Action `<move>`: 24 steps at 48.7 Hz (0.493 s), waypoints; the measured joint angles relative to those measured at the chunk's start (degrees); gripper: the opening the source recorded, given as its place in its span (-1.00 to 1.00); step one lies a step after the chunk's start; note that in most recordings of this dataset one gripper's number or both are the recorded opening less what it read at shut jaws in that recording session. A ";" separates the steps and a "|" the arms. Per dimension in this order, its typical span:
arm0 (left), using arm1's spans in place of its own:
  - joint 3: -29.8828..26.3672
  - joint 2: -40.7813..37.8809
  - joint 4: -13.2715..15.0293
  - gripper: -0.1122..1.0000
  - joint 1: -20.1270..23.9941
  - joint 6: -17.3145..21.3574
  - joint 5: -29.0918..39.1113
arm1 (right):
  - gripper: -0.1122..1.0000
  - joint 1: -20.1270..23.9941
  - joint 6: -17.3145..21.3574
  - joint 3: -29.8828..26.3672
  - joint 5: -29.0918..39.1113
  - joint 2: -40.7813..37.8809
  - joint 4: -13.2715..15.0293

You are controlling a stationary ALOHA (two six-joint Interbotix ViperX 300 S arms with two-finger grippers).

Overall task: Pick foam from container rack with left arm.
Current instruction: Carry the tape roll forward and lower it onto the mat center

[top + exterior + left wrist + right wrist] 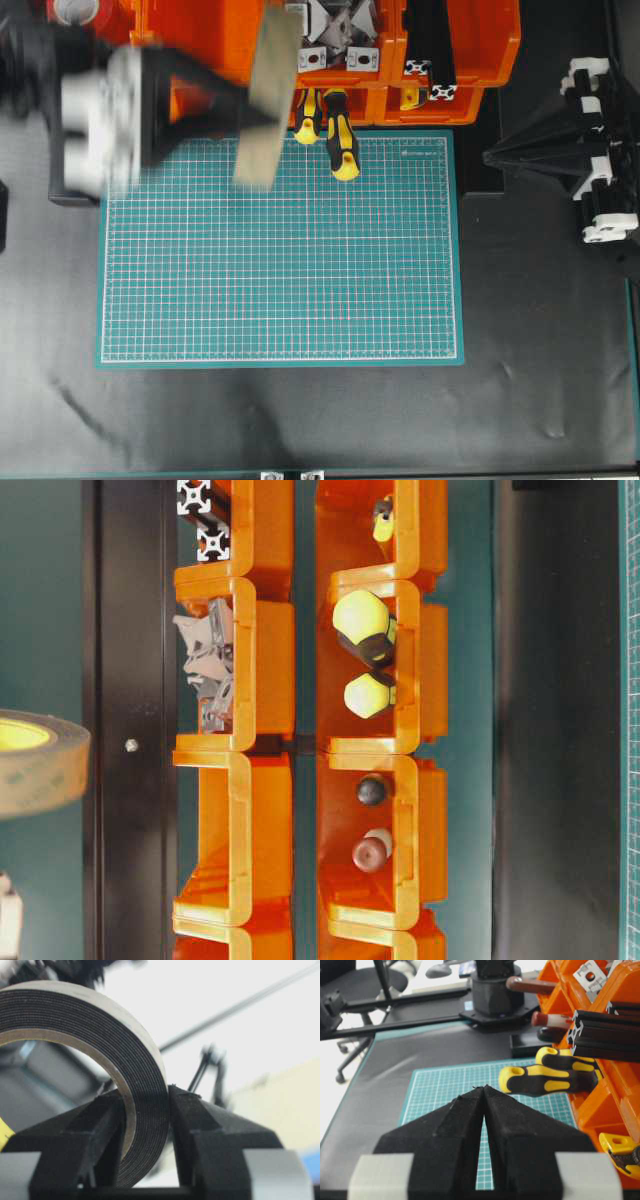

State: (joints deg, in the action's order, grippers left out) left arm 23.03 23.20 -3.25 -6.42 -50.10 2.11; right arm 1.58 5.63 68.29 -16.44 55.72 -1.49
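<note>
The foam roll hangs in the air, clear of the container rack, seen edge-on from overhead as a cream-beige band tilted over the rack's front row and the top edge of the green cutting mat. In the left wrist view its dark layered ring stands upright between the two black fingers, which press on either side of the ring wall, one inside the hole and one outside. So the left gripper is clamped on the foam, with the motion-blurred left arm reaching in from the left over the dark surface. The right gripper sits well apart at the right edge, its fingers brought together tip to tip with nothing between them. Yellow-and-black tool handles stick out of the rack just beside the foam.
</note>
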 measured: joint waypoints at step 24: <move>0.70 -11.78 -0.09 -0.34 -8.53 20.74 19.78 | -0.79 0.00 0.09 0.00 -0.09 1.49 -0.18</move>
State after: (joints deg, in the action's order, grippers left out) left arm 23.73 11.43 -3.34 -14.94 -29.36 21.88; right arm 1.58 5.71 68.29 -16.52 57.22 -1.67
